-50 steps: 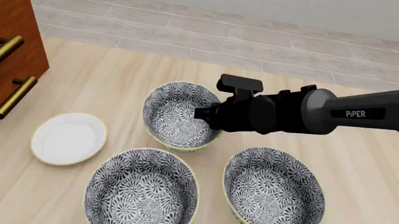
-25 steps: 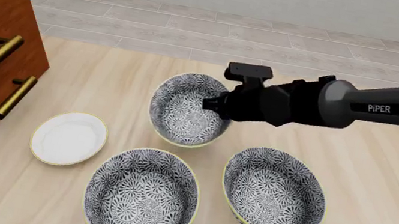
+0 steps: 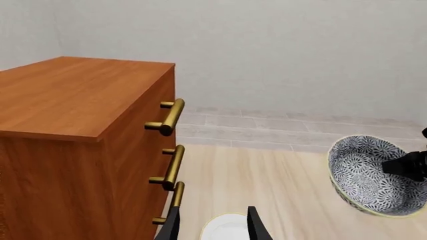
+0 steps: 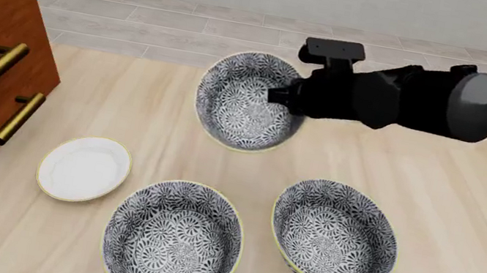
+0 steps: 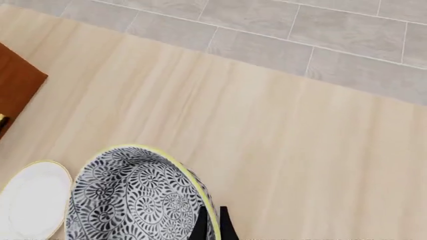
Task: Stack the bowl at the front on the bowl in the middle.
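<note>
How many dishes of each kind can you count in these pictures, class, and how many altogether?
Deep round grey-and-white floral bowls with pale yellow rims: 3
Small flat white plates: 1
Total: 4

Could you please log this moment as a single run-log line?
right gripper: shut on rim of bowl at the back | bowl: tilted, held off table | left gripper: open, idle beside drawer cabinet
</note>
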Robot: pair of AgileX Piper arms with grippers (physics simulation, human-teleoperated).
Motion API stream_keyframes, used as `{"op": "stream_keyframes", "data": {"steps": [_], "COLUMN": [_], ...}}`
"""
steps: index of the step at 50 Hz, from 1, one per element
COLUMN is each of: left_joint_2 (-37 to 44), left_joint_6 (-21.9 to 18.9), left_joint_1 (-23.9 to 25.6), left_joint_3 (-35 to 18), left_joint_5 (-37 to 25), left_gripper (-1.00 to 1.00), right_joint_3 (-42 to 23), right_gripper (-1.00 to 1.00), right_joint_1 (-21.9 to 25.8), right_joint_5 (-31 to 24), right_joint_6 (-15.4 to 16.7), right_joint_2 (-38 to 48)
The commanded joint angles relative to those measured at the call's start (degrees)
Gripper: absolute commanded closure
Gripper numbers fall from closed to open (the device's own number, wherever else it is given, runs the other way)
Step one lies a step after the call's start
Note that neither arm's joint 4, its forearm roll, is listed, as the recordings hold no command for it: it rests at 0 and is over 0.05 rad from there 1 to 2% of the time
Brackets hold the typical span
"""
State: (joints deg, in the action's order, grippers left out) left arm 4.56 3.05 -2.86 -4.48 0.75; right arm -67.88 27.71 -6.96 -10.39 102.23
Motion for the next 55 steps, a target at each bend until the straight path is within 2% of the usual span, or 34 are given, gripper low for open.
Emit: {"op": "stream_keyframes", "data": {"steps": [1, 3, 10, 19, 28, 45, 55], "left_joint_2": [-1.11, -0.49, -1.55, -1.02, -1.42, -4.38, -4.39], "left_joint_6": [-0.35, -1.24, 0.15, 0.92, 0.68, 0.28, -1.76], "left_joint_1": [-0.05, -0.86, -0.32, -0.59, -0.44, -0.46, -3.67], "left_joint_3": [-0.18, -0.12, -0.67, -0.49, -0.29, 0.19, 0.42], "left_joint_5": [-1.03, -0.59, -1.43, -0.89, -1.25, -3.49, -1.52], "left_gripper": [-1.00, -1.00, -1.00, -1.00, -1.00, -1.00, -1.00], "right_joint_3": [0.99, 1.34, 2.05, 5.00, 12.30, 21.00, 24.09], "right_gripper": [1.00, 1.00, 1.00, 1.00, 1.00, 1.00, 1.00], "right_joint_1": [-0.14, -0.06, -0.32, -0.43, 0.57, -0.50, -1.14], "right_joint_5": [-0.91, -0.97, -1.43, -2.66, -3.65, -5.67, -8.08], "right_joint_6": [0.32, 0.22, 0.40, -1.74, -3.42, -5.55, -5.90], "right_joint_2": [-4.04, -4.54, -5.77, -10.74, -20.44, -31.95, -37.49]}}
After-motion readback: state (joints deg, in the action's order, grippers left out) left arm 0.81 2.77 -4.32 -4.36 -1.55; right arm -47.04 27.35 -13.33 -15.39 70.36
